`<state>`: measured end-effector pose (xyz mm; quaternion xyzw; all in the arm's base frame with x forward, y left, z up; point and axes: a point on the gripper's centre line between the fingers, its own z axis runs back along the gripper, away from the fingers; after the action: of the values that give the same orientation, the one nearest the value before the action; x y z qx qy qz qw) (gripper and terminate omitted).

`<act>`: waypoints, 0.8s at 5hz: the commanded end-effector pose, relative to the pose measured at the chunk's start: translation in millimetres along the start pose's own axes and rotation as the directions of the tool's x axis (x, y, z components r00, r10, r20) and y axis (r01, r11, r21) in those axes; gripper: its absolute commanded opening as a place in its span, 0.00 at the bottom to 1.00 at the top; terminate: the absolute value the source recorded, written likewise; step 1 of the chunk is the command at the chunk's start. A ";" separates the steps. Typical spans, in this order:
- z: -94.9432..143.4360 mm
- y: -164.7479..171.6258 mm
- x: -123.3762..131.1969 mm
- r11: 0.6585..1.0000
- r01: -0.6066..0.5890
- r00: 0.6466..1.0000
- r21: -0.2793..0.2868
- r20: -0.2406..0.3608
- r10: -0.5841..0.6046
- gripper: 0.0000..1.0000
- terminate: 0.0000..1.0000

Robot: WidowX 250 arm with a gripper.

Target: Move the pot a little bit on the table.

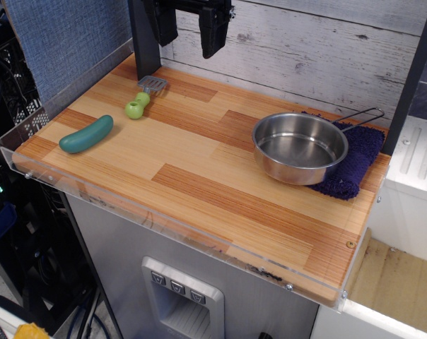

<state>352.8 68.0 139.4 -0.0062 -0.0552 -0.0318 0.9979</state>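
The pot (300,147) is a shallow shiny steel pan at the right side of the wooden table (199,176). Its thin wire-loop handle (362,116) points to the back right. The pot rests partly on a dark purple cloth (355,166). My gripper (189,32) hangs high at the back, above the table's far left part, well apart from the pot. Its two black fingers point down with a gap between them and hold nothing.
A green cucumber toy (86,134) lies at the left. A small spatula with a green handle (143,95) lies at the back left. A clear acrylic rim (164,212) edges the front and left. A plank wall stands behind.
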 end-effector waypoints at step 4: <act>-63.0 -73.9 14.6 0.992 0.119 0.991 0.042 -0.060 -0.117 1.00 0.00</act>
<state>364.8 -8.0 60.8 0.0187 0.0015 -0.0884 0.9959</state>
